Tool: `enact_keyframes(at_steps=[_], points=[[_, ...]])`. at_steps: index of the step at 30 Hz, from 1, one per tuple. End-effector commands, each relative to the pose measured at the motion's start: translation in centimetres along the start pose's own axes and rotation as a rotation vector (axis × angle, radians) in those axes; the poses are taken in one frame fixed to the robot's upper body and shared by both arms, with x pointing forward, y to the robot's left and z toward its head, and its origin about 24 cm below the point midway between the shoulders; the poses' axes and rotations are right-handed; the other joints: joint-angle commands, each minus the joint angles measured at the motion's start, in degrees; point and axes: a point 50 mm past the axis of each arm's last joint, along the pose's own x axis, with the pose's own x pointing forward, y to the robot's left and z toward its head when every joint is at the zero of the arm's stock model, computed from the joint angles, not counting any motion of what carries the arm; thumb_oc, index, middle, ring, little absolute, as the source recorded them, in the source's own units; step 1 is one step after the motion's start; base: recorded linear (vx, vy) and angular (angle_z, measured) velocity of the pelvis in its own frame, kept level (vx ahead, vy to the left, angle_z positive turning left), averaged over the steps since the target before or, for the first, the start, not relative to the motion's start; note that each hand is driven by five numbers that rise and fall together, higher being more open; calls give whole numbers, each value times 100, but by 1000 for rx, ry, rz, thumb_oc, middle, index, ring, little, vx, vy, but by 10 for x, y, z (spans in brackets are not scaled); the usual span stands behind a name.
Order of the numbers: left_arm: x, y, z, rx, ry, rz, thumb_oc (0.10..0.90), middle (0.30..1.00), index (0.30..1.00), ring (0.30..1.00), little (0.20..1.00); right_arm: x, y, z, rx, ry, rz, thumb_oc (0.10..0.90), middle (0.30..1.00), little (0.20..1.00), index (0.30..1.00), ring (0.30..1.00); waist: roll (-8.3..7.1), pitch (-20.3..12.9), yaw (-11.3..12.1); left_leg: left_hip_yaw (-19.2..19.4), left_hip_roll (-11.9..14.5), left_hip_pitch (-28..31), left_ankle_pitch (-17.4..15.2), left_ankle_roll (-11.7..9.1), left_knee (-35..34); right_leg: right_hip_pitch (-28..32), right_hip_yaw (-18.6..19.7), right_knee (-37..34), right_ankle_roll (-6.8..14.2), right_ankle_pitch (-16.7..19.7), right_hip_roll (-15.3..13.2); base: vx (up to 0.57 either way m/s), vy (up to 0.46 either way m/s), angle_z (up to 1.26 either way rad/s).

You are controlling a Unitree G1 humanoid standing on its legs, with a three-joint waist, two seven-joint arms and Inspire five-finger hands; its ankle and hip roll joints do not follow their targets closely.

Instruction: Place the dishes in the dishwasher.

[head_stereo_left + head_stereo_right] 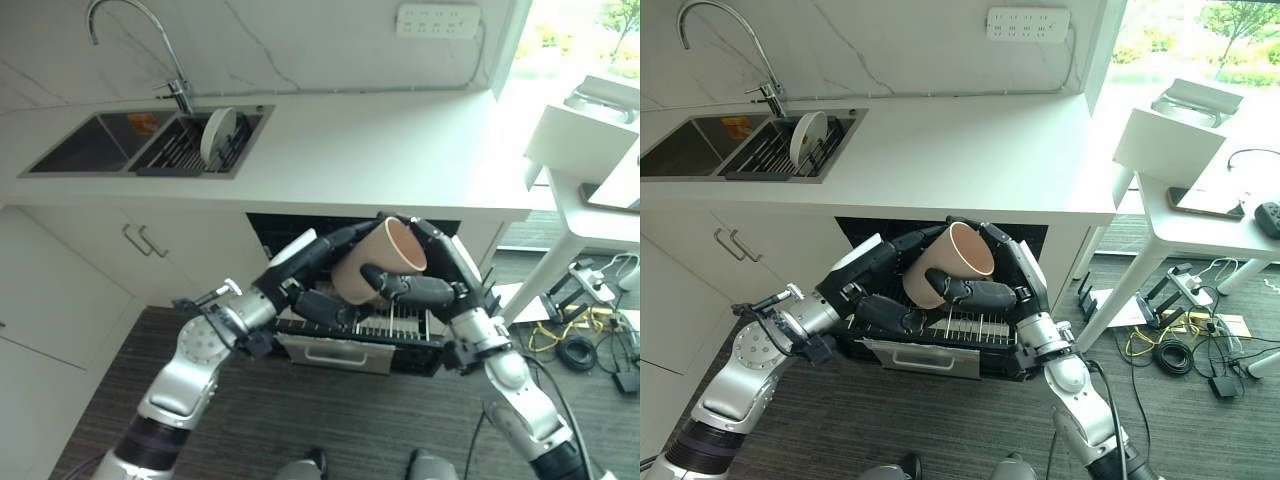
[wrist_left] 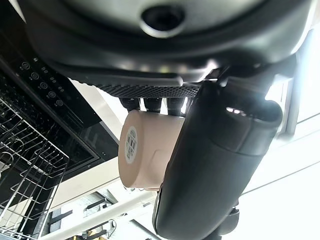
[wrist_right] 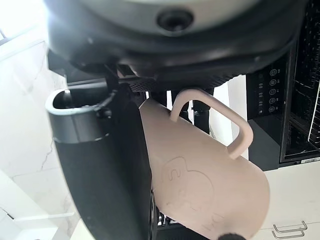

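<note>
A beige mug [image 1: 375, 262] with a loop handle [image 3: 235, 130] hangs tilted above the pulled-out dishwasher rack [image 1: 385, 328], its mouth turned up and to the right. Both hands hold it. My left hand [image 1: 305, 272] wraps it from the left and below, thumb [image 2: 210, 165] along its side. My right hand [image 1: 440, 275] closes round it from the right, thumb [image 1: 975, 292] across its front. A white plate [image 1: 217, 134] stands on edge in the sink's drying rack [image 1: 180, 150].
The dishwasher opening [image 1: 880, 232] sits under the white counter [image 1: 370, 150]. Sink [image 1: 90, 145] and tap [image 1: 170, 60] are at the back left. Cabinet doors with handles [image 1: 145, 242] are to the left. A white table [image 1: 1200, 215] and floor cables [image 1: 1180, 345] lie on the right.
</note>
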Motion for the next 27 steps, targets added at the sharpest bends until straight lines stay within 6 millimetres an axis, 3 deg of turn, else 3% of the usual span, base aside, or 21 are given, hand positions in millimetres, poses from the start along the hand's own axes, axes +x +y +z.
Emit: enact_keyframes(at_steps=[1,14,27], points=[[-29,27,20,126,-75,134,800,900,900,900,900,6,-89,88,36,-487,-488,400,300,300,300,300,-91,-477,164,-221,-123,-81,-1051,273,670,166,-65,-83,192,-378,51,0,0,0],[-57,44,19,284,-44,331,800,900,900,900,900,-3,-97,87,35,-484,-535,400,300,300,300,300,-112,-476,241,-261,-127,-110,-1062,276,670,156,-107,-83,165,-420,61,0,0,0],[-91,68,33,594,-113,765,800,900,900,900,900,-6,-99,76,67,-440,-559,400,300,300,300,300,-139,-481,300,-280,-112,-123,-1057,256,670,178,-137,-83,136,-464,62,0,-1,1]])
